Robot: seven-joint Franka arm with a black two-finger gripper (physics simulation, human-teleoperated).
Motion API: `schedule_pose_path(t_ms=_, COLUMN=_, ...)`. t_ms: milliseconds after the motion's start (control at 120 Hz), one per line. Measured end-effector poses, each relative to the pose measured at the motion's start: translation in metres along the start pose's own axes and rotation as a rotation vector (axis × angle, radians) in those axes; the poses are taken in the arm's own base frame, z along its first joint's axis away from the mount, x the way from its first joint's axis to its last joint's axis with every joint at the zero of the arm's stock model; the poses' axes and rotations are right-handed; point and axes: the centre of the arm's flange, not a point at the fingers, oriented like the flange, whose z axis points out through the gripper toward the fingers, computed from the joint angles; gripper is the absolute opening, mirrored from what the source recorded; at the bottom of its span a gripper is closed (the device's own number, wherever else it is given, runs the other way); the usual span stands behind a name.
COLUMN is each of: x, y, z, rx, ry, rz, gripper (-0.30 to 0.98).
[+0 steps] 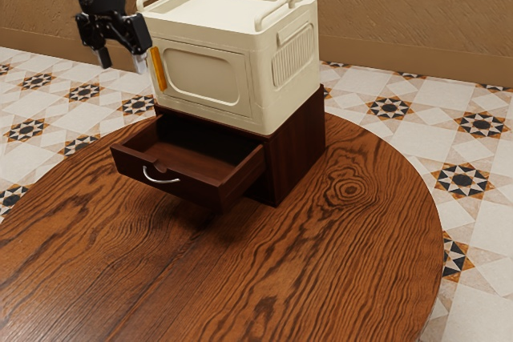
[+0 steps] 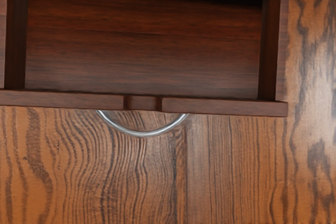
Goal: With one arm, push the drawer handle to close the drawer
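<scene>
one open drawer [image 1: 195, 187], one handle [image 2: 142, 134]

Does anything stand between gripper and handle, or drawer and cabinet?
Nothing visible stands between the gripper and the handle, or between the drawer and the cabinet. The cabinet's inside is dark.

The exterior view stands well back, off to the hand's [image 1: 122, 58] side and above the worktop [image 1: 345, 262], facing slantwise down at the hand and the open drawer [image 1: 196, 191] below it. The wrist view rides on the hand, much nearer, looking almost straight down. Both take in the drawer, its curved metal handle [image 2: 142, 134] and nearby worktop.
</scene>
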Motion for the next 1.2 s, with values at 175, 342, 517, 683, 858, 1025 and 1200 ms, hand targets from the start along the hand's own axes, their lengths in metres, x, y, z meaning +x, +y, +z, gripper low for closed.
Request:
schedule_pose_path(t_ms=175, x=-0.002, y=0.003, z=-0.001, rx=-0.001, ry=-0.009, rz=-0.010, gripper=0.69)
schedule_pose_path(t_ms=342, x=-0.003, y=-0.009, z=-0.001, rx=0.000, ry=-0.015, rz=-0.043, gripper=0.69)
schedule_pose_path(t_ms=517, x=-0.055, y=0.032, z=-0.127, rx=0.023, ry=0.175, rz=-0.001, gripper=0.69)
schedule_pose_path(t_ms=683, x=-0.066, y=0.084, z=-0.110, rx=-0.019, ry=0.071, rz=0.057, gripper=0.69)
schedule_pose_path(t_ms=858, x=-0.201, y=0.111, z=0.033, rx=0.046, ry=-0.094, rz=0.040, gripper=0.69)
schedule_pose_path(t_ms=1025, x=-0.206, y=0.107, z=0.134, rx=0.096, ry=-0.072, rz=-0.016, gripper=0.57)
schedule_pose_path(t_ms=1200, x=-0.174, y=0.109, z=0.161, rx=0.105, ry=0.018, rz=-0.026, gripper=0.18)
